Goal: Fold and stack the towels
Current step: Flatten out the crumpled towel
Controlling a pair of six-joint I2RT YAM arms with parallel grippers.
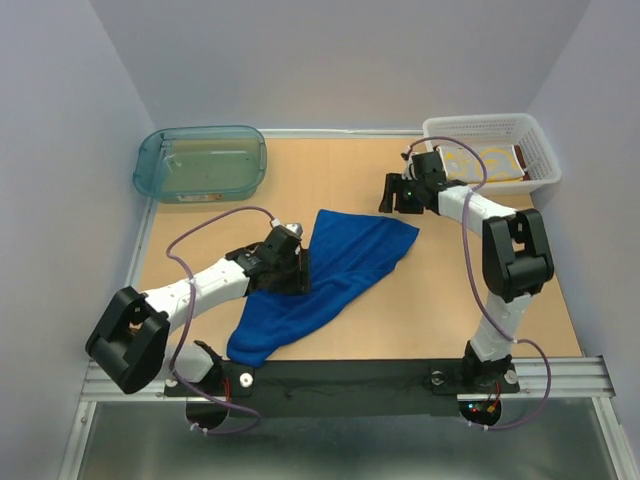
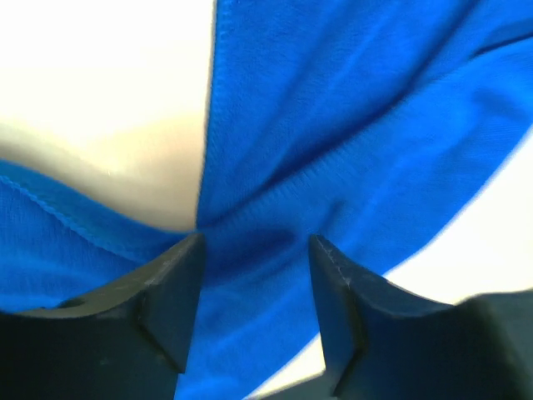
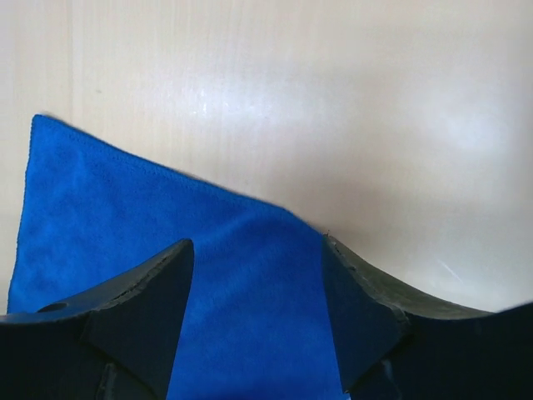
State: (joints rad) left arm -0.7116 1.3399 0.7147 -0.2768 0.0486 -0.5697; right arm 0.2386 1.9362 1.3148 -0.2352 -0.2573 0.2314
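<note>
A bright blue towel [image 1: 335, 270] lies crumpled and spread slantwise on the middle of the table. My left gripper [image 1: 295, 275] stands open over its left edge, and in the left wrist view the blue cloth [image 2: 350, 125] fills the space behind the open left gripper [image 2: 256, 242] without being pinched. My right gripper [image 1: 390, 203] hangs open just beyond the towel's far right corner. That corner [image 3: 166, 225] lies flat below the open right gripper [image 3: 256, 243]. A yellow patterned towel [image 1: 470, 160] and a rust-brown towel [image 1: 519, 160] lie in the white basket [image 1: 545, 165].
A teal tub [image 1: 200, 163] stands at the back left of the table. The white basket sits at the back right corner, close behind the right arm. Bare tabletop [image 1: 450, 300] shows to the right of the blue towel.
</note>
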